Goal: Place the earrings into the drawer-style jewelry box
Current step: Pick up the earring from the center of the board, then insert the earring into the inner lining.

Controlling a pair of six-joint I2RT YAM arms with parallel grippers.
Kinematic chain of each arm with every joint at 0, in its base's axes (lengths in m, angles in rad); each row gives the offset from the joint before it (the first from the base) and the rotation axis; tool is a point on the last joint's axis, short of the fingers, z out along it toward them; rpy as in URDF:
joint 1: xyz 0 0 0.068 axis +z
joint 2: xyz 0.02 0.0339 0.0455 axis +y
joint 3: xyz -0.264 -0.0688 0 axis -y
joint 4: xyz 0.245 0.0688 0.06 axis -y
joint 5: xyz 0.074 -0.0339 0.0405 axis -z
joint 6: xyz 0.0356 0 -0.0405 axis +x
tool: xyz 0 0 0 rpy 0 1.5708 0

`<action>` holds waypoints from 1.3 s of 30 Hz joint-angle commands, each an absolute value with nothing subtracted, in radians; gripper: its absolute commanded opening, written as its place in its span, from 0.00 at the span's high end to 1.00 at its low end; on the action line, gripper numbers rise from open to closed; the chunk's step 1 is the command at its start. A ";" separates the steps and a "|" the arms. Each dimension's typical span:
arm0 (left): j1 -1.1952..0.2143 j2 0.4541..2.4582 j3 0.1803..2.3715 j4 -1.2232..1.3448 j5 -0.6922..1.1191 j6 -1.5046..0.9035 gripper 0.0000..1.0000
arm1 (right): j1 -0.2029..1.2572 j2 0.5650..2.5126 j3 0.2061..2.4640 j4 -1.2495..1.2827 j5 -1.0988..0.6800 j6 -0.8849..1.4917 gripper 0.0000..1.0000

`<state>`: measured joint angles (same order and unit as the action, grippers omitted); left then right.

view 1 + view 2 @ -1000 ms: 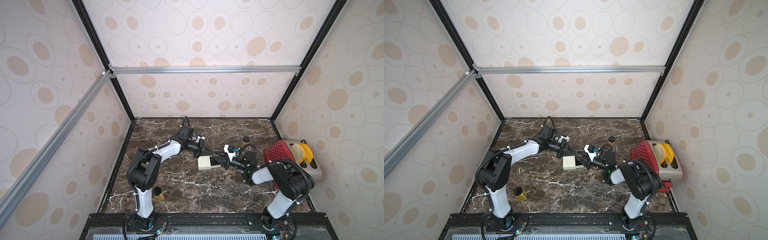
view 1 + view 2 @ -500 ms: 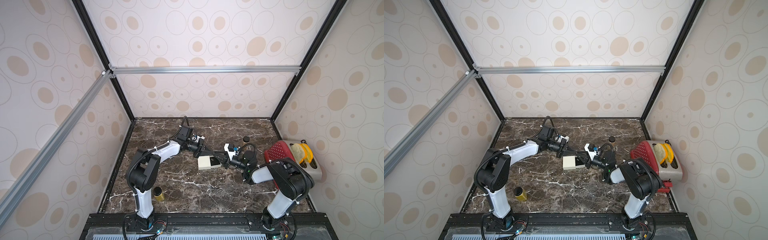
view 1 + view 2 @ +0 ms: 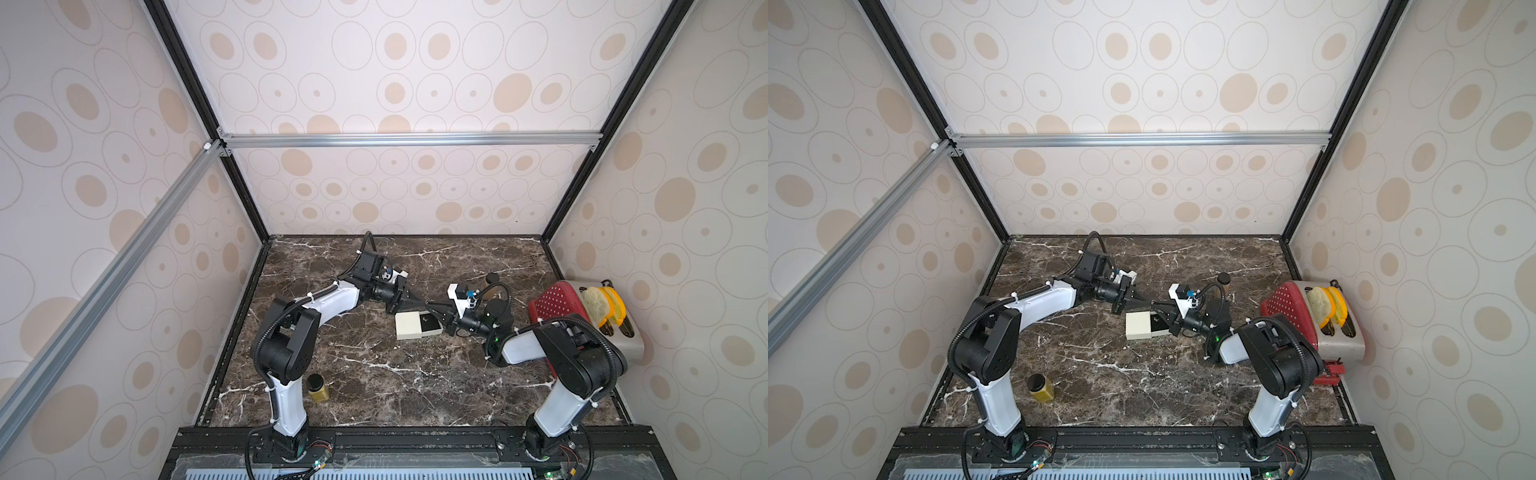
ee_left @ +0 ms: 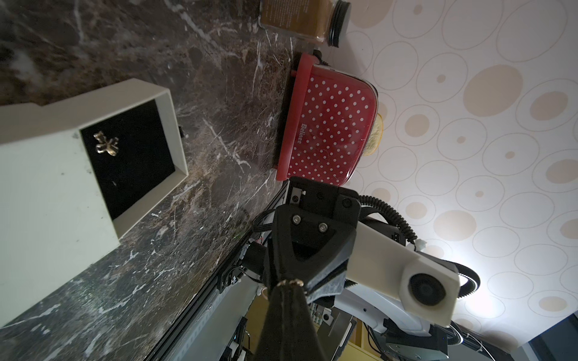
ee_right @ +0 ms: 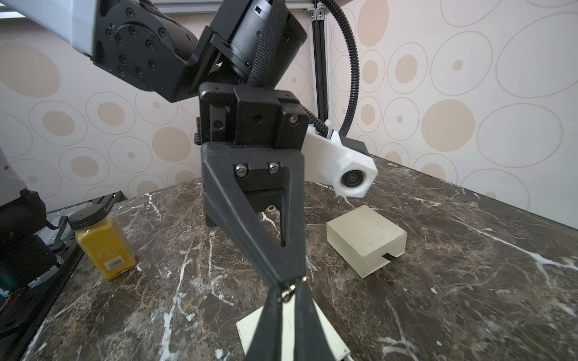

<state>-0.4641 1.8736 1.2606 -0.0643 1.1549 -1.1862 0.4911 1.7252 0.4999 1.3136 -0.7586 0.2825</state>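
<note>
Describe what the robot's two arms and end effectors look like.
The left arm and right arm have white link shells and black joint housings. Black corrugated cable loops along them. The left end effector and right end effector are black, each with flat triangular fingers tapering to a point, fixed by silver screws. A white camera housing sits by each wrist.

The right hand (image 5: pixel 287 289) has closed onto the earring (image 4: pixel 291 283).

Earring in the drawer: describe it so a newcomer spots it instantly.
Midway across the marble table sits the cream jewelry box, its drawer slid open on black lining. The earring is the small metallic piece lying loose on that lining, unlike the other earring, pinched where left gripper meets right gripper.
</note>
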 commanded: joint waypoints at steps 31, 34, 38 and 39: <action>-0.428 1.770 1.330 -0.598 0.691 -0.709 0.01 | 0.673 1.595 1.086 -0.510 0.056 0.098 1.00; -0.418 1.770 1.347 -0.693 0.613 -0.648 0.01 | 0.675 1.674 1.205 -0.651 0.050 0.181 1.00; -0.394 1.795 1.364 -0.719 0.613 -0.618 0.01 | 0.680 1.761 1.293 -0.732 -0.012 0.208 1.00; -0.387 1.802 1.364 -0.717 0.620 -0.617 0.01 | 0.682 1.778 1.313 -0.750 -0.016 0.210 1.00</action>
